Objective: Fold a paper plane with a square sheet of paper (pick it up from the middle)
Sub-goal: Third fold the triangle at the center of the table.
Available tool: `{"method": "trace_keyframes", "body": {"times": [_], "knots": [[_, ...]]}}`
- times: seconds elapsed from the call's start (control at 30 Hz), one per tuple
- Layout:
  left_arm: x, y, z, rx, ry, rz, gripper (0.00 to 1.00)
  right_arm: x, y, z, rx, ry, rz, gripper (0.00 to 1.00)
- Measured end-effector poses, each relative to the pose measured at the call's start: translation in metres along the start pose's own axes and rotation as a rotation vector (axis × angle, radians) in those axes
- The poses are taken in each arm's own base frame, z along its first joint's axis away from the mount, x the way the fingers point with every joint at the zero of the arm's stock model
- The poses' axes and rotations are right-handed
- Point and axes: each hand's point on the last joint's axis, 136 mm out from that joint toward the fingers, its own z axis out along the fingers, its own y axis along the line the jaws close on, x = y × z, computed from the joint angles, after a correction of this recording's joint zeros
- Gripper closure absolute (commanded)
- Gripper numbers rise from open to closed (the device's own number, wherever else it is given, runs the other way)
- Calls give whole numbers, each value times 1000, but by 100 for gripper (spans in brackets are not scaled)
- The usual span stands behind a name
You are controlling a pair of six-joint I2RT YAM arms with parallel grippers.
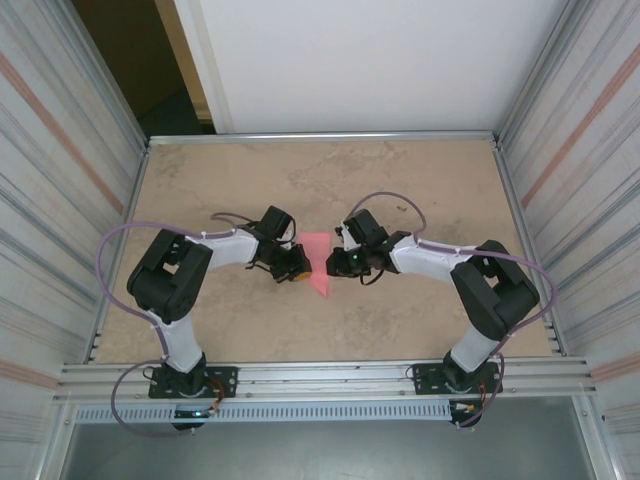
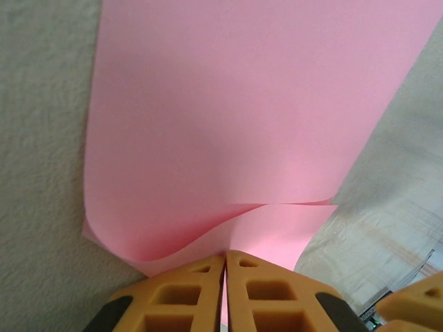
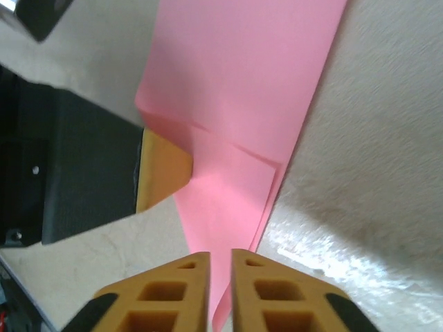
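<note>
**Left pincer on the pink sheet at mid-table**

From the overhead camera I see the sheet of paper near the middle of the table, between my two arms. It looks like a narrow pink strip running from far to near, with its near end tapering to a point.

The left gripper comes in from the left. In its wrist view, the left gripper has its orange fingers pressed together on the near edge of the sheet of paper, which curls up at the left and carries a fold line just beyond the fingertips.

The right gripper comes in from the right. In its own camera, the right gripper has its fingers drawn nearly together, with the sheet of paper running down between them, but it is not gripping the sheet yet. A folded flap lies just ahead.
</note>
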Motion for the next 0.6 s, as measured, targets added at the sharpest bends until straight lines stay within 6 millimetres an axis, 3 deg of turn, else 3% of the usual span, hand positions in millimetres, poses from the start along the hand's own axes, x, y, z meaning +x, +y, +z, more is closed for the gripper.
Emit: {"method": "trace_keyframes", "body": {"times": [0.23,0.6], "knots": [[0,0,0,0,0,-7,88,25,18,20,-36,102,-38,96],[0,-1,1,10,5,-6,89,30,15,41,-51,160,-23,98]]}}
